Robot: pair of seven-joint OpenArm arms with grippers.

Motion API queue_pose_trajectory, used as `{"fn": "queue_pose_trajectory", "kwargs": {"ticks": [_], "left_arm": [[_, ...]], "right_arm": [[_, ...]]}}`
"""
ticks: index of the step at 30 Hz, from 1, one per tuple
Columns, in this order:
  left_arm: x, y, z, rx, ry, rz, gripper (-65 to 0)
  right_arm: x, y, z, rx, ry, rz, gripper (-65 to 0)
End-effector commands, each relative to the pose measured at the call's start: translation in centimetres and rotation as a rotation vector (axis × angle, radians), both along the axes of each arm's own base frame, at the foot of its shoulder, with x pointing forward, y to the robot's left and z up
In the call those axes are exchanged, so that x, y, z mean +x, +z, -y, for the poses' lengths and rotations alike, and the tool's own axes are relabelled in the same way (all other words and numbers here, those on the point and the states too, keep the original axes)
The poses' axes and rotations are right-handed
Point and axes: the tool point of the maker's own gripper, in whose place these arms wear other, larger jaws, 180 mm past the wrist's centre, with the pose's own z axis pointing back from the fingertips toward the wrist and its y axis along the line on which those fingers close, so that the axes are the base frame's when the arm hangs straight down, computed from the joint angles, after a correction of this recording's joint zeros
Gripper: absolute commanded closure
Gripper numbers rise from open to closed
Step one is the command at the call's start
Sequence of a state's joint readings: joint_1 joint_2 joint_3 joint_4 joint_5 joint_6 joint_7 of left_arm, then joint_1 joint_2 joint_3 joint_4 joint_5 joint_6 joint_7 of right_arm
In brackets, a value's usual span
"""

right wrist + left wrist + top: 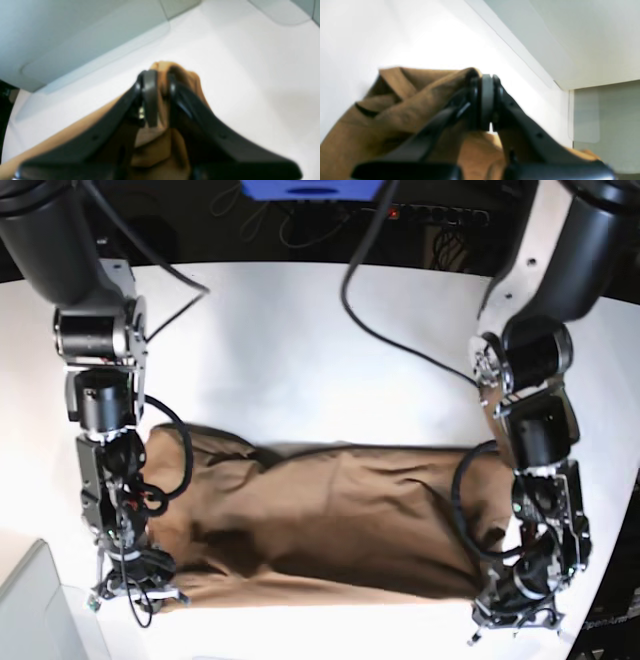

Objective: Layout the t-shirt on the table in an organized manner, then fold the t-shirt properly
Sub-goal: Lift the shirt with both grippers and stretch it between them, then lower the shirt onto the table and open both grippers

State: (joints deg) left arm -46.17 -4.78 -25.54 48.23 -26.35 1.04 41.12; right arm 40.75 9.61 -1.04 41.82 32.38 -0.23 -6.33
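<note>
The soft, rumpled tan t-shirt (330, 515) lies lengthwise near the table's (300, 350) front edge; the left gripper (486, 100) pinches cloth, while the right gripper (161, 100), slightly parted, seemingly has fabric between its jaws.

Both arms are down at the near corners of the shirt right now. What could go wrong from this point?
1. The right gripper shows a gap between its jaws with cloth of the t-shirt in it; that corner may slip out unevenly.
2. The left gripper is pinched on bunched fabric, so pulling might drag the shirt sideways.
3. Wrinkles across the shirt's middle could get folded in on the table.
</note>
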Motion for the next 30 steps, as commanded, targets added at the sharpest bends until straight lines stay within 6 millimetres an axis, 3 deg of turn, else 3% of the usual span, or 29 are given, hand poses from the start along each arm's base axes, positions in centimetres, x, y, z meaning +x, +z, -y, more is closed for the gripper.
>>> {"fn": "queue_pose_trajectory", "kwargs": {"ticks": [1,3,6,9,12,14,17,20,25,30], "left_arm": [[1.2,2.3,-0.1,-0.018,0.001,0.052,-2.0],[1.4,1.5,0.5,-0.056,-0.003,0.027,-7.9],[1.8,1.5,0.2,-0.062,0.024,0.049,-24.2],[1.3,0.6,-0.3,-0.054,0.037,0.048,-32.2],[0.8,0.1,-2.2,-0.033,0.057,0.032,-32.5],[-0.5,-2.0,-3.3,-0.019,0.07,-0.009,-32.5],[-3.5,-4.7,-6.5,0.051,0.115,-0.037,-32.5],[-7.6,-7.6,-8.4,0.129,0.139,-0.063,-32.6],[-12.0,-10.0,-10.0,0.232,0.187,-0.052,-32.7],[-13.4,-12.6,-10.5,0.248,0.207,-0.089,-32.7]], "right_arm": [[1.0,2.5,0.5,-0.003,-0.011,0.065,-14.7],[0.8,2.0,0.5,-0.002,-0.011,0.056,-22.7],[-0.1,0.3,0.7,-0.004,-0.014,0.029,-34.4],[-1.6,-0.1,0.9,-0.018,-0.011,0.043,-41.9],[-4.4,-0.5,1.2,-0.054,0.003,0.071,-44.8],[-6.7,-1.0,0.9,-0.073,0.018,0.082,-44.8],[-10.8,-1.9,0.1,-0.097,0.046,0.088,-44.8],[-14.9,-3.4,0.4,-0.109,0.046,0.059,-44.8],[-18.8,-5.6,1.1,-0.114,0.031,0.003,-44.8],[-20.5,-7.3,1.0,-0.114,0.034,-0.043,-44.8]]}}
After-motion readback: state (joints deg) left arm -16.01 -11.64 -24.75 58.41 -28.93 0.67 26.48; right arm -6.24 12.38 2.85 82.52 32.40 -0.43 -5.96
